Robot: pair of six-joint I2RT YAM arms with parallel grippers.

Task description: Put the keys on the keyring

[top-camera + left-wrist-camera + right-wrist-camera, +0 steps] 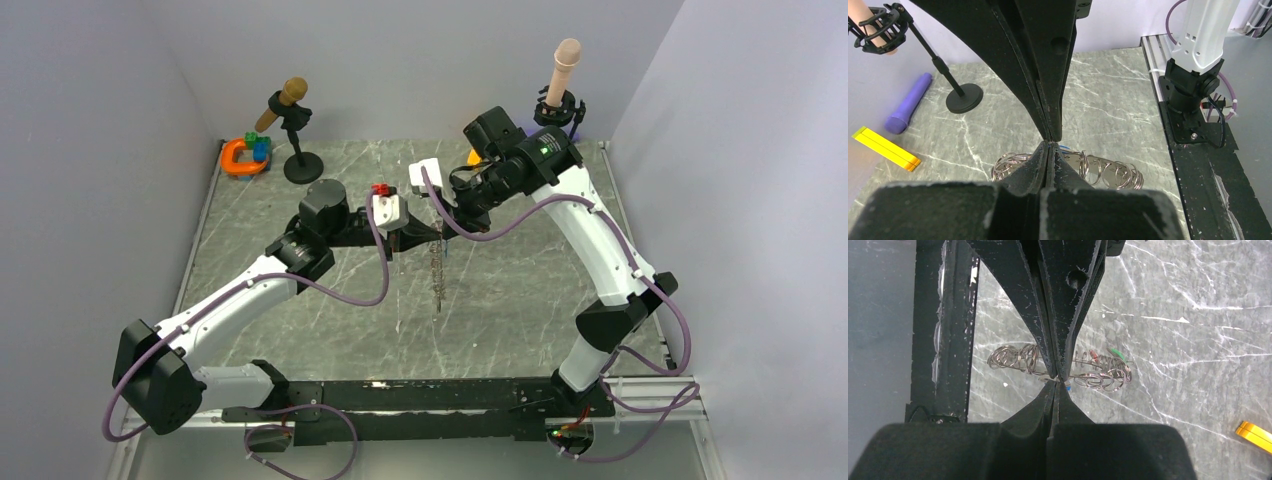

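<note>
The grey keyring point(437, 275) shows as a thin stretched chain in mid table. It also shows below the fingertips in the left wrist view point(1108, 172) and the right wrist view point(1015, 359). My left gripper point(424, 238) and right gripper point(438, 224) meet tip to tip over it. The left gripper point(1049, 144) is shut, seemingly on the ring's wire. The right gripper point(1055, 383) is shut with a blue key point(1068, 388) at its tip. A red key point(1093, 355) and a green key point(1115, 352) sit among the ring's loops. I cannot tell if the ring touches the table.
An orange C-shaped toy point(240, 158) and a microphone stand point(302, 165) are at the back left. Another stand point(560, 105) is at the back right. A yellow block point(885, 148) and a purple cylinder point(908, 102) lie near it. The black base rail point(420, 400) runs along the near edge.
</note>
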